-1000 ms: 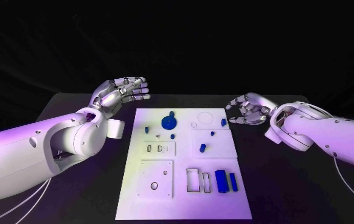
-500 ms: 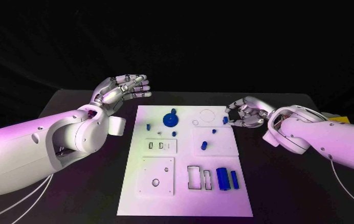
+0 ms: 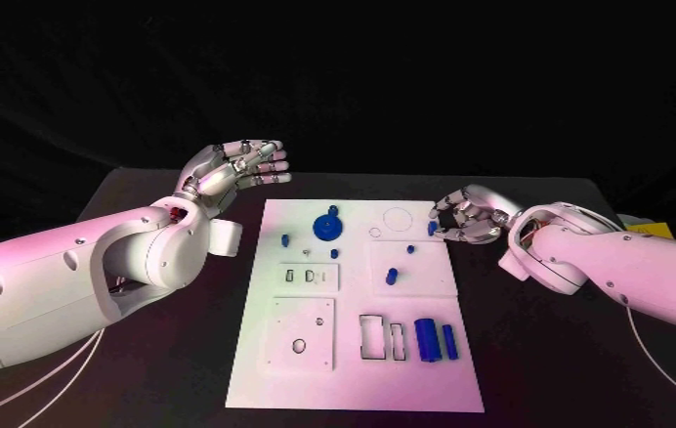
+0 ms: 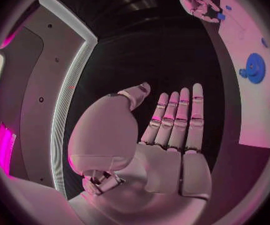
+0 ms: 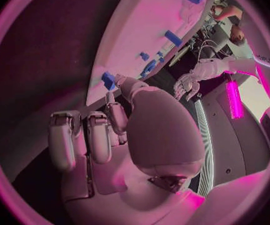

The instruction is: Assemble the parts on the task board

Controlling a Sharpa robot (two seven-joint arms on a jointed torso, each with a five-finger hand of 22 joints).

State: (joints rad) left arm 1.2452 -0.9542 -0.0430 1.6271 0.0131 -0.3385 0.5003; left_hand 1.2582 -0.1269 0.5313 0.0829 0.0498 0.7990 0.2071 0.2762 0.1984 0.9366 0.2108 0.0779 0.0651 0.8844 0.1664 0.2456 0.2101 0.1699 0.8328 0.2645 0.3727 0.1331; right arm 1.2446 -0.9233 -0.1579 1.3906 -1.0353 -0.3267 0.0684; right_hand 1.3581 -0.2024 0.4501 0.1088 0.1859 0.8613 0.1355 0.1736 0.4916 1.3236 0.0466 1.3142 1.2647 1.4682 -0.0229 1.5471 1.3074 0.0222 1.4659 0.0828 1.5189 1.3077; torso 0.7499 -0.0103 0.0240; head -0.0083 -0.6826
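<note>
We see the left hand (image 3: 232, 169) raised past the white board's (image 3: 423, 379) far left corner, fingers straight, holding nothing. The right hand (image 3: 465, 215) reaches for a small blue part (image 3: 431, 227) at the board's far right edge.

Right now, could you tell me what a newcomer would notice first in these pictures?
The long white rectangular task board lies mid-table, dotted with small blue parts, the largest a thick blue cylinder near its near right corner. The silver left hand hangs raised beyond the board's far left corner, while the right hand curls at its far right edge.
</note>
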